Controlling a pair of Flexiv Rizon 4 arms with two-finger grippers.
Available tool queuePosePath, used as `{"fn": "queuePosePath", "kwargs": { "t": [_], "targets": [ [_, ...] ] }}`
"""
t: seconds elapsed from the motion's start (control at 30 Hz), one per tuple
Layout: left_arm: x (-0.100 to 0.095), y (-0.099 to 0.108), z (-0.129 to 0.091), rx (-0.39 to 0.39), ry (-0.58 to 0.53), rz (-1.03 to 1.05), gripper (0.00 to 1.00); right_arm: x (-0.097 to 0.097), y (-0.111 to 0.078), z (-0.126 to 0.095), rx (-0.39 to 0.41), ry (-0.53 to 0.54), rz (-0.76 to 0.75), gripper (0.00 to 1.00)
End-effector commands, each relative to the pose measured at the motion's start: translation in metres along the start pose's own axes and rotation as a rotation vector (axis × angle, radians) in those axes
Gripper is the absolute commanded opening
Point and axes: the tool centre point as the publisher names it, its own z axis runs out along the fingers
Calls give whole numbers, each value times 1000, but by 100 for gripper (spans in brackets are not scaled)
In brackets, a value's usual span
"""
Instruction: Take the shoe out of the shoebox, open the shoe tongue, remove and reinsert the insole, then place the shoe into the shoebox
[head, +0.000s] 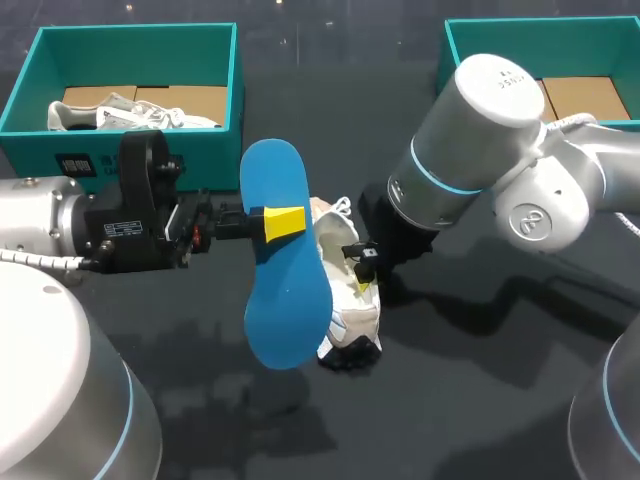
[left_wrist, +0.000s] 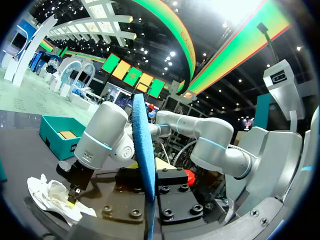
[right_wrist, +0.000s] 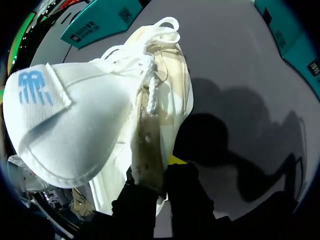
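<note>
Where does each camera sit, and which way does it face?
Head view: above and behind, looking down at the table; left hand grips the insole, right hand the shoe.
Left wrist view: on the left wrist, facing the right arm past the edge-on insole.
Right wrist view: on the right wrist, looking down its fingers onto the shoe.
All share the shoe.

Light: bright and even, from overhead
Shadows: soft, dark arm shapes on the dark grey matte table (head: 470, 400)
Glare: white flare overhead, left wrist view
</note>
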Motion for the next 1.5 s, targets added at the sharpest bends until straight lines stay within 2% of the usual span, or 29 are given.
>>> {"fn": "queuePosePath", "kwargs": {
  "t": [0.03, 0.17, 0.2, 0.23, 0.3, 0.5, 0.6, 1.03, 1.07, 1.13, 1.23, 1.37, 1.5],
  "targets": [
    [1, 1, 0, 3, -3, 0, 0, -2, 1, 12, 0, 27, -2, 0],
    [1, 1, 0, 3, -3, 0, 0, -2, 0, 14, 1, 29, -4, 0],
    [1, 1, 0, 3, -3, 0, 0, -2, -1, 14, 0, 31, -3, 13],
    [1, 1, 0, 3, -3, 0, 0, -2, -2, 14, -1, 36, -3, 36],
    [1, 1, 0, 3, -3, 0, 0, 0, -3, 11, -7, 41, 1, 100],
    [1, 1, 0, 3, -3, 0, 0, 12, -11, -23, -21, 89, 13, 100],
    [1, 1, 0, 3, -3, 0, 0, 13, -14, -43, -15, 208, 2, 100],
    [1, 1, 0, 3, -3, 0, 0, 13, -14, -43, -15, 208, 2, 100],
    [1, 1, 0, 3, -3, 0, 0, 13, -14, -49, -57, 260, -12, 100],
    [7, -11, 5, 16, 34, 74, 0, 13, -15, -66, -142, 321, -26, 100],
    [11, -23, 9, 20, 72, 150, 0, 11, -16, -93, -194, 381, -33, 100],
    [9, -38, 12, 16, 96, 220, 0, 12, -16, -121, -205, 446, -63, 100],
    [4, -54, 13, 12, 107, 278, 0, 11, -14, -136, -188, 519, -71, 100]
  ]
}}
